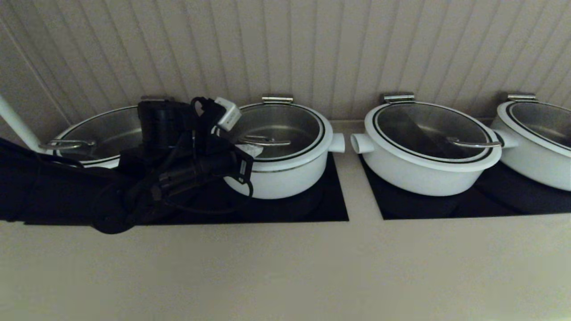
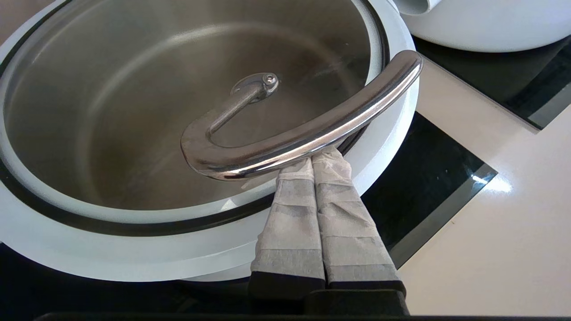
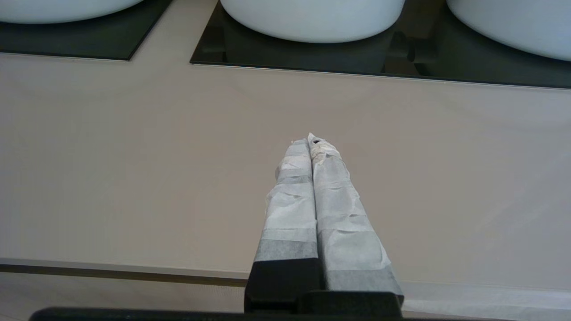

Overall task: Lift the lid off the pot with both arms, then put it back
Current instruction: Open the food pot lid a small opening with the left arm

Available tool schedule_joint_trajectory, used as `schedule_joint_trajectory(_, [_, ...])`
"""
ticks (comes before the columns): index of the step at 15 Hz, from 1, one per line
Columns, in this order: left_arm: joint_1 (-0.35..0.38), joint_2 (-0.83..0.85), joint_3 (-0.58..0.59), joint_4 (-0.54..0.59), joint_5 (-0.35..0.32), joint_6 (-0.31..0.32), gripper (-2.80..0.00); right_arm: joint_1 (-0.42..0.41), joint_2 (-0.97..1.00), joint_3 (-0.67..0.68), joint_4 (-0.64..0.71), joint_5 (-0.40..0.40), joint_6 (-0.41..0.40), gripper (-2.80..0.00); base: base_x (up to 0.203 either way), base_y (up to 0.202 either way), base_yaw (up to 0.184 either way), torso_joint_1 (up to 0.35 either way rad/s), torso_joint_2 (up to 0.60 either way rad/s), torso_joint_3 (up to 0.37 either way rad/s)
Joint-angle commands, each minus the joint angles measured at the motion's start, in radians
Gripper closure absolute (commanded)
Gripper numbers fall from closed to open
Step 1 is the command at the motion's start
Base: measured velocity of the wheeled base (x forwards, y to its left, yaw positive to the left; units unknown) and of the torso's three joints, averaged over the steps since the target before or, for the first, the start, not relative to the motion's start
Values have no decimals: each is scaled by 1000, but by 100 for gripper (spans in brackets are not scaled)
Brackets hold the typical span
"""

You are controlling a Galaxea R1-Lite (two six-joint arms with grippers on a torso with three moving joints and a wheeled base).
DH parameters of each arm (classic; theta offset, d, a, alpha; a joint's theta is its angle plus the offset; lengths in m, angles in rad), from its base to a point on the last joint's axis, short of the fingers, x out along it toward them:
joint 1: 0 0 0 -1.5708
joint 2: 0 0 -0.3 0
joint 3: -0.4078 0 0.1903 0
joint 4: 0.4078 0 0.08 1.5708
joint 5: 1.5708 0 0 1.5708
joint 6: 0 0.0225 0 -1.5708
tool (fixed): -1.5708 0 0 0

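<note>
The pot is the deep white one, second from the left, with a stub handle on its right side. The glass lid rests on it. The lid's curved steel handle also shows in the left wrist view. My left gripper reaches in from the pot's left front. It is shut, and in the left wrist view its taped fingertips are pressed together and tucked under the steel handle, over the lid's white rim. My right gripper is shut and empty over the beige counter, out of the head view.
A wider white pot stands behind my left arm. Two more lidded pots stand to the right. All sit on black cooktop panels against the ribbed wall. The beige counter runs along the front.
</note>
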Motion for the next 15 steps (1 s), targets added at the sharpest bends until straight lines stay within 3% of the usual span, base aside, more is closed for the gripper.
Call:
schedule_joint_trajectory(1, [0, -6, -2, -4, -3, 1, 0, 0, 1, 0, 0, 0, -1, 0, 0, 0, 0, 0, 0, 0])
schedule_joint_trajectory(15, [1, 22, -142, 6, -3, 3, 0, 0, 1, 0, 0, 0, -1, 0, 0, 0, 0, 0, 0, 0])
